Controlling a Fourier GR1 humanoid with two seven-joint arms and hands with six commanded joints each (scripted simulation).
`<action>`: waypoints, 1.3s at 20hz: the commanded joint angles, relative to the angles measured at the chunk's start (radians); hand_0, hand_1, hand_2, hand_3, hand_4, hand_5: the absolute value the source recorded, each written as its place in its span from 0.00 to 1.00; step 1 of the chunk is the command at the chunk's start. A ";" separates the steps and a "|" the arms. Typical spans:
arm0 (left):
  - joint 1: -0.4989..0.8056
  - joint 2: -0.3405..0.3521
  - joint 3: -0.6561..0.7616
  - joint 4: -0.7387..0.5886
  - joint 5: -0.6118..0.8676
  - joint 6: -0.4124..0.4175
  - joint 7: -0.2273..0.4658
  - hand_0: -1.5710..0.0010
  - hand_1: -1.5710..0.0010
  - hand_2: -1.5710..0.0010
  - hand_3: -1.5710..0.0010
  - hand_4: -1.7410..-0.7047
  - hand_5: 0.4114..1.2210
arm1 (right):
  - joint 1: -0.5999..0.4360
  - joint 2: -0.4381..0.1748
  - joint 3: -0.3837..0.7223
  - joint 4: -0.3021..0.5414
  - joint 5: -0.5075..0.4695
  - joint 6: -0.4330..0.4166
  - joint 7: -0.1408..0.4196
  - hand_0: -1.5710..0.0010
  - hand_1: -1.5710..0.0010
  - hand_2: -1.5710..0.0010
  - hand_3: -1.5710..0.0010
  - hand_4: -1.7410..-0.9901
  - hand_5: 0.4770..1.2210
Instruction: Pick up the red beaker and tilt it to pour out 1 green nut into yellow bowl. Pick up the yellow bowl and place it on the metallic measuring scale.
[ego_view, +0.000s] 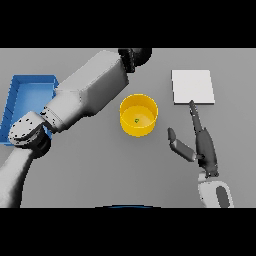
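The yellow bowl (138, 107) stands upright mid-table with one small green nut (136, 120) inside. The metallic measuring scale (193, 86), a pale square plate, lies to the bowl's right and farther back. My right hand (204, 145) is open to the right of the bowl and apart from it, with straight fingers pointing at the scale's front edge and the thumb spread toward the bowl. My left arm reaches across behind the bowl, and its dark hand (136, 56) shows at the scene's top edge, partly cut off. No red beaker is in view.
A blue tray (22, 92) sits at the left, partly covered by my left arm (85, 95). The left forearm lies just to the left of and behind the bowl.
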 joint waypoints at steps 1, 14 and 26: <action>-0.027 0.011 0.043 0.023 0.027 -0.005 0.008 0.00 0.00 0.00 0.20 0.01 1.00 | -0.001 -0.007 -0.003 -0.003 -0.005 0.006 0.003 1.00 1.00 1.00 1.00 0.95 0.27; -0.057 0.293 0.637 0.290 0.527 0.143 0.249 0.00 0.00 0.00 0.08 0.00 1.00 | -0.027 0.012 -0.015 0.018 -0.064 0.027 0.012 1.00 1.00 1.00 1.00 0.99 0.25; 0.367 0.416 0.946 0.122 0.959 0.376 0.446 0.00 0.00 0.00 0.06 0.00 1.00 | -0.028 -0.007 0.005 0.010 0.009 -0.006 0.034 1.00 1.00 1.00 1.00 0.91 0.23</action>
